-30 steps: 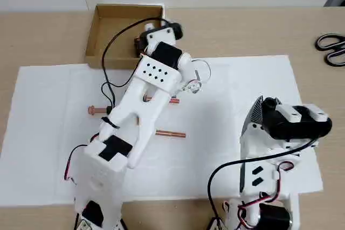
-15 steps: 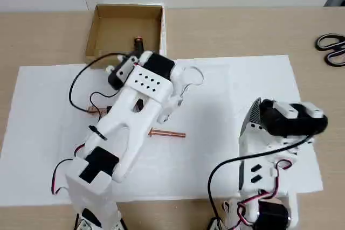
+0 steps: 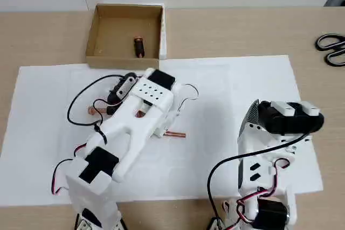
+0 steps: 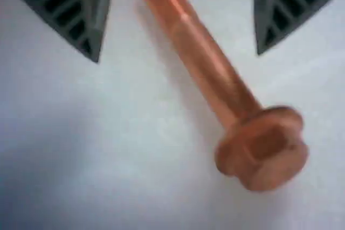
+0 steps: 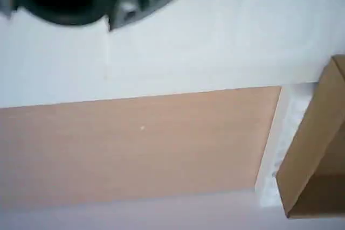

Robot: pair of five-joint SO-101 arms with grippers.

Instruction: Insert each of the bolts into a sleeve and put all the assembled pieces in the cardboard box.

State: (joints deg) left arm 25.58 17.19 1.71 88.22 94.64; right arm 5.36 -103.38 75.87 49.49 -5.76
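pale wooden table (image 3: 242,30) fills the scene, with a wide white paper sheet (image 3: 232,79) spread over most of it. at the far left edge of the sheet stands an open cardboard box (image 3: 92,30). on its floor, nearer the right wall, lies a short copper piece (image 3: 139,47) with a dark end, probably a bolt already seated in a sleeve, though it is too small to be sure. the left arm (image 3: 135,122) stretches from the near edge across the paper toward the box, and its left gripper (image 4: 177,47) hangs low over a copper bolt (image 4: 215,84) that lies flat on the sheet. the two dark ribbed fingers (image 4: 81,9) are spread wide apart, one on each side of the shank, and neither touches it; they have hold of nothing. the bolt's flanged six-sided head lies beyond the fingertips, while the plain end of the shank runs up between them. from above, the same bolt is mostly hidden under the arm, well short of the box. a second copper rod (image 3: 173,133) lies on the paper just right of the arm, one end hidden beneath it. the right arm (image 3: 269,160) sits folded at the near right of the sheet, its right gripper (image 3: 254,117) held above bare paper, well apart from every copper part; whether it is open or closed i cannot tell. a pair of black scissors (image 3: 331,48) lies on the bare wood at the far right edge.
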